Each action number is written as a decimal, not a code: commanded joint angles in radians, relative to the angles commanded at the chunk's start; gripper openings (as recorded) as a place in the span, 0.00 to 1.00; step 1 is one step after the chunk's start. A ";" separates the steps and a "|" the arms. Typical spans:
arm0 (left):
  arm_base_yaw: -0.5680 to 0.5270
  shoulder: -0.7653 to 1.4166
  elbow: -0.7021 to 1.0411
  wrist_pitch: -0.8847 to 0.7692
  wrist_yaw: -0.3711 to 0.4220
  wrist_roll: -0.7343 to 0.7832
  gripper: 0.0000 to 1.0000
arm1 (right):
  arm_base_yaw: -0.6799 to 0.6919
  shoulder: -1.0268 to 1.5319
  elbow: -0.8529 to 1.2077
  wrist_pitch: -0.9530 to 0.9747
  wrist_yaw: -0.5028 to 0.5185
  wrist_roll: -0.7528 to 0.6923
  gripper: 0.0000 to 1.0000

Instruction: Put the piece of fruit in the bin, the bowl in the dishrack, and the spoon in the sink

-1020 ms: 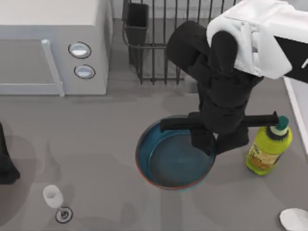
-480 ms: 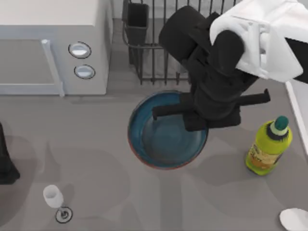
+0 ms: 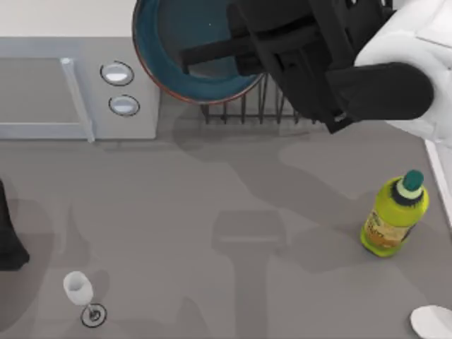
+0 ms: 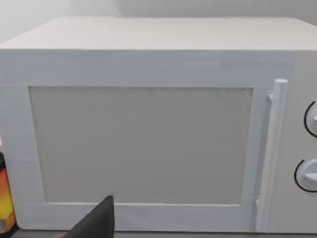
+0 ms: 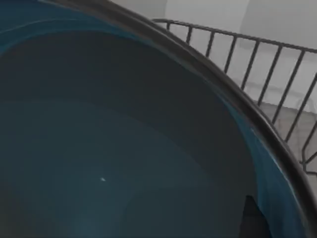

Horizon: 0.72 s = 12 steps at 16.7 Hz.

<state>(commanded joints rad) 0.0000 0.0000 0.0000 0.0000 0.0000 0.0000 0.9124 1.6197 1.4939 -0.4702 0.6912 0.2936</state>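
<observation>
Bowl (image 3: 180, 42) hangs over the dishrack (image 3: 244, 109) edge, apparently gripped (right arm).

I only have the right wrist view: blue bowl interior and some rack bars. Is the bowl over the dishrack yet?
Observer: Partly. From above, the bowl, gripped by the right end effector, sits over the dishrack at its left end and also overlaps the microwave at its corner.
Operator: Anything standing near the rack?
Observer: A green bottle stands on the table's right side, apart from the rack.
Operator: Where is the left arm?
Observer: The left arm is parked at the table's left edge, its camera facing the microwave door.
</observation>
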 joint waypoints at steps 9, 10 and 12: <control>0.000 0.000 0.000 0.000 0.000 0.000 1.00 | 0.125 -0.178 -0.056 0.446 0.370 -0.262 0.00; 0.000 0.000 0.000 0.000 0.000 0.000 1.00 | 0.125 -0.178 -0.056 0.447 0.370 -0.262 0.00; 0.000 0.000 0.000 0.000 0.000 0.000 1.00 | 0.125 -0.178 -0.056 0.447 0.370 -0.262 0.00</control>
<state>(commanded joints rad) 0.0000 0.0000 0.0000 0.0000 0.0000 0.0000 1.0378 1.4413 1.4375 -0.0235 1.0614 0.0315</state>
